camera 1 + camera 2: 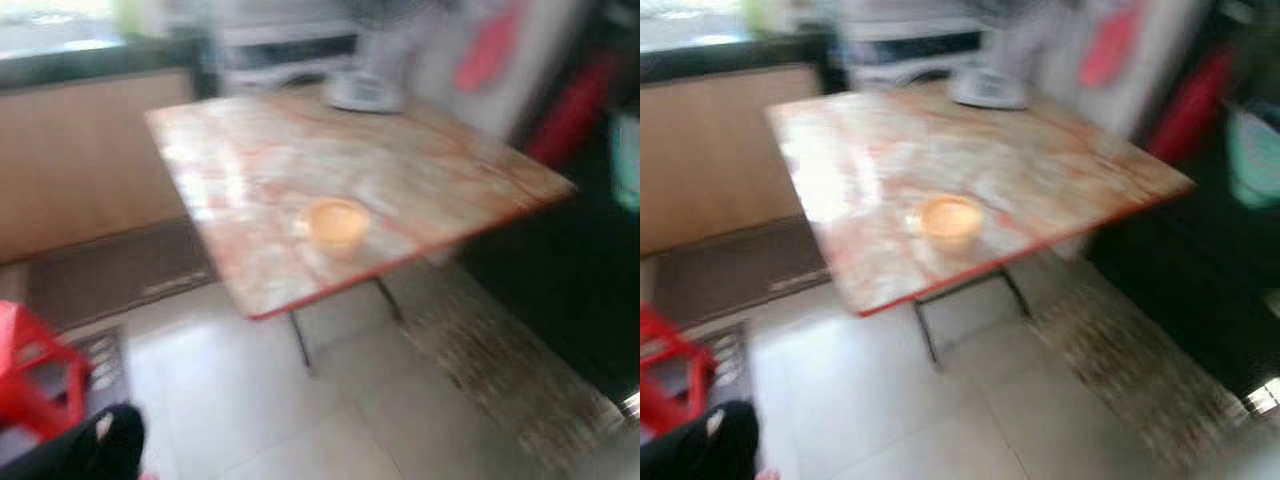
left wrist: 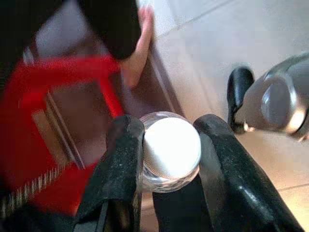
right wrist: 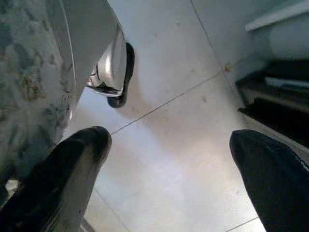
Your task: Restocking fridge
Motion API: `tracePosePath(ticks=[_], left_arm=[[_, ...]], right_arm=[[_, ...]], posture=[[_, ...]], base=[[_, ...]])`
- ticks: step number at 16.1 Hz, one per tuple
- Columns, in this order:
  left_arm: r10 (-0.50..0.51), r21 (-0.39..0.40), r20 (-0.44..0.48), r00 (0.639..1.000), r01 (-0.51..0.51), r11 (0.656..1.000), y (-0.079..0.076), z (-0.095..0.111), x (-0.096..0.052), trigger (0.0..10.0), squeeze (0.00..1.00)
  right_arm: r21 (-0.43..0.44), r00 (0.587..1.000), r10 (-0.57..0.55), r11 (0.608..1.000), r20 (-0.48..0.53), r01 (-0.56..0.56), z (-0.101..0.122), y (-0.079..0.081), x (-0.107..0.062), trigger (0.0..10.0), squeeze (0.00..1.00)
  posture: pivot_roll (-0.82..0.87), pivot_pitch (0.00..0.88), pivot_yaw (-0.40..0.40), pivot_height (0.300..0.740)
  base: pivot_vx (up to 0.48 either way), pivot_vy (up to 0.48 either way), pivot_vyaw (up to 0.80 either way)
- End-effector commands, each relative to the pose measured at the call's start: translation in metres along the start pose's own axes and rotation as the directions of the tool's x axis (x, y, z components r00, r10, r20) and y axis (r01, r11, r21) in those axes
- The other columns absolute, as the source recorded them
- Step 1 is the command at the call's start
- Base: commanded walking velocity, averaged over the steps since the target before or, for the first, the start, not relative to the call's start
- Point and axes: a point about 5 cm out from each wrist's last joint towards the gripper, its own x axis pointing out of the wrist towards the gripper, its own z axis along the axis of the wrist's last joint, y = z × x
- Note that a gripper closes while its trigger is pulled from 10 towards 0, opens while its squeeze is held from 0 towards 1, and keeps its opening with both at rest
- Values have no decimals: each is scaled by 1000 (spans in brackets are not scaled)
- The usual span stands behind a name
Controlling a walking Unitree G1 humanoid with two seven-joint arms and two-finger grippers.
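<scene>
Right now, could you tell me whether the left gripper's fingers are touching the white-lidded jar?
Touching. In the left wrist view, both black fingers press against opposite sides of the white-lidded jar, with no gap visible.

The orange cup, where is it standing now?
In the head views, the orange cup stands on the marble-patterned table, near its front edge, well apart from the white appliance base at the far edge.

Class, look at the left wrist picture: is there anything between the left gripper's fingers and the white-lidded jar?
Nothing visible. The left gripper has its two black fingers on either side of the jar, pressed against its clear glass just below the white lid, with no gap showing on either side. A red stool sits behind, on the floor.
</scene>
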Motion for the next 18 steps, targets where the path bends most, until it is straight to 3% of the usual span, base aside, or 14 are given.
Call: tracePosePath(ticks=[1,12,13,18], left_arm=[[-11,6,-2,1000,11,1000,-3,-1,0,10000,0],[-47,18,3,999,47,999,-3,4,1,10000,0],[-42,56,3,999,42,998,-2,5,1,10000,0],[-12,55,11,1000,12,998,10,10,2,10000,0]], right_arm=[[-7,1000,2,1000,16,-2,4,0,0,10000,0],[-20,1000,16,1000,8,-16,4,2,1,10000,0],[-18,1000,17,1000,8,-17,4,3,1,10000,0],[-8,999,40,999,11,-40,3,12,2,10000,0]], posture=[[135,0,-47,740],[140,0,-44,740],[140,0,-42,740],[138,0,-1,740]], base=[[0,0,-800],[0,0,-790],[0,0,-788],[0,-165,-788]])
